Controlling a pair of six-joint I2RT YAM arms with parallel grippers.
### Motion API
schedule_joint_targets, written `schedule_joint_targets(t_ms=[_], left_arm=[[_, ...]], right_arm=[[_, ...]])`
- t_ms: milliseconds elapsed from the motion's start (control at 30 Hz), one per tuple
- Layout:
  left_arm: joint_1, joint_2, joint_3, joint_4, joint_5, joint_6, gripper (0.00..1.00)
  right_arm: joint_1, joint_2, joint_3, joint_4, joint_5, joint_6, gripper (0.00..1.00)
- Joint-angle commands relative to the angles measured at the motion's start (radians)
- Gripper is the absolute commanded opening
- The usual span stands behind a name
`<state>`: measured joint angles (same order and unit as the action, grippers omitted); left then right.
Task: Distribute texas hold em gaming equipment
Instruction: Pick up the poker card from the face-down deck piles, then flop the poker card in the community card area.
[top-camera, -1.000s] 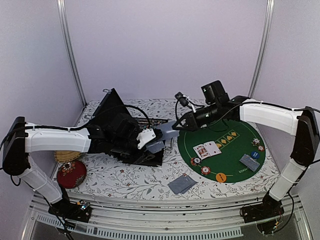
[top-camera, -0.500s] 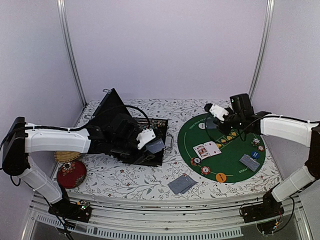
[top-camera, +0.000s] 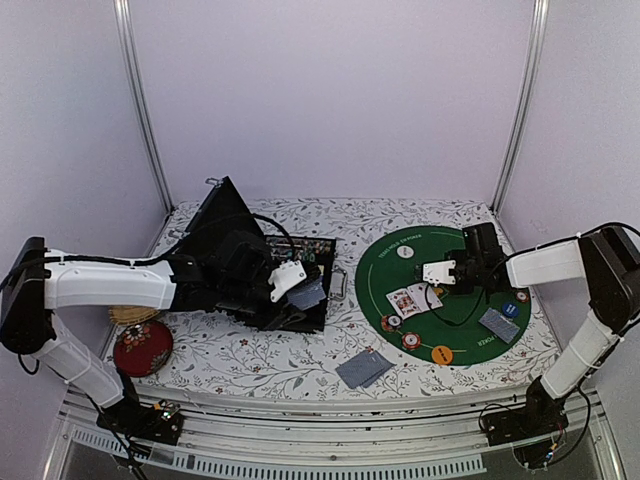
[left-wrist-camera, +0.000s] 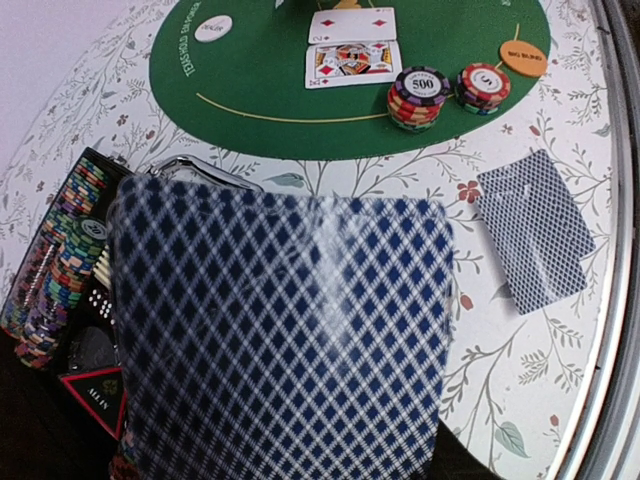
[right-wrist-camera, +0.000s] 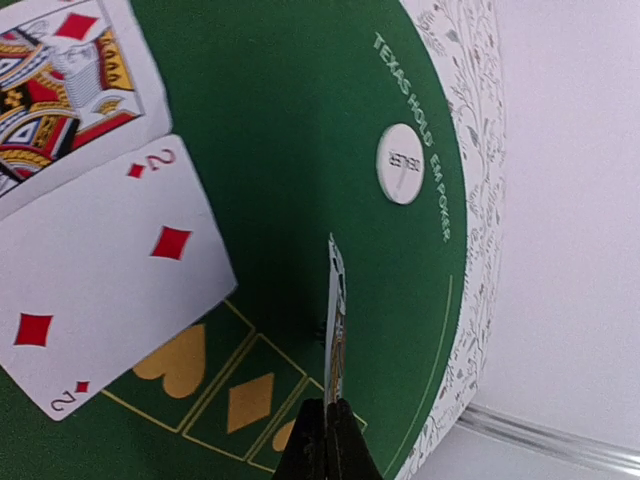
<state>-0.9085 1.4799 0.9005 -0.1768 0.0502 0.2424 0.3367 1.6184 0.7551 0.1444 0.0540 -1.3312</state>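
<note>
Pinching a thin playing card (right-wrist-camera: 336, 310) by its bottom edge, the right claw (right-wrist-camera: 326, 430) is squeezed tight. The card stands on its side above the green round felt mat (right-wrist-camera: 300, 120), near the two of diamonds card (right-wrist-camera: 110, 270) and the picture card (right-wrist-camera: 45, 90), which lie face up side by side. The white round dealer disc (right-wrist-camera: 402, 163) sits apart, close to the mat's curved edge. The left claw (top-camera: 308, 292) hangs over the open black case (top-camera: 225, 220) and holds blue criss-cross backed playing cards (left-wrist-camera: 280, 330); I cannot tell if it is one card or a pile. Little striped poker chips (left-wrist-camera: 55, 250) lie in rows in the case. Near the mat's edge stand a dark chip stack (left-wrist-camera: 418, 95) and a red and white chip stack (left-wrist-camera: 483, 86), just beside each other, with a flat orange disc (left-wrist-camera: 524, 56) near them. Two face-down blue-backed cards (left-wrist-camera: 535, 235) rest on the flowery tablecloth (left-wrist-camera: 560, 130), off the mat.
</note>
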Motion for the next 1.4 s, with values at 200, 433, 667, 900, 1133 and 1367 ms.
schedule_joint_targets(t_ms=[200,433,667,900,1133,1367], left_arm=[[0.012,-0.028,-0.012,0.028,-0.002,0.001,0.51],[0.013,-0.033,-0.014,0.026,-0.007,0.004,0.52],[0.016,-0.033,-0.014,0.022,-0.006,0.004,0.52],[0.016,-0.03,-0.011,0.025,-0.006,0.006,0.52],[0.017,-0.032,-0.011,0.021,-0.011,0.009,0.52],[0.017,-0.042,-0.007,0.02,-0.012,0.011,0.52]], right_arm=[[-0.037,0.018,-0.025,-0.193,-0.159,-0.172,0.02],[-0.038,0.011,-0.046,-0.226,-0.12,-0.212,0.02],[-0.049,0.033,-0.033,-0.233,-0.094,-0.239,0.02],[-0.048,0.02,-0.072,-0.208,-0.079,-0.285,0.05],[-0.049,-0.013,-0.118,-0.159,-0.024,-0.326,0.26],[-0.047,-0.172,-0.132,-0.145,-0.003,-0.31,0.99]])
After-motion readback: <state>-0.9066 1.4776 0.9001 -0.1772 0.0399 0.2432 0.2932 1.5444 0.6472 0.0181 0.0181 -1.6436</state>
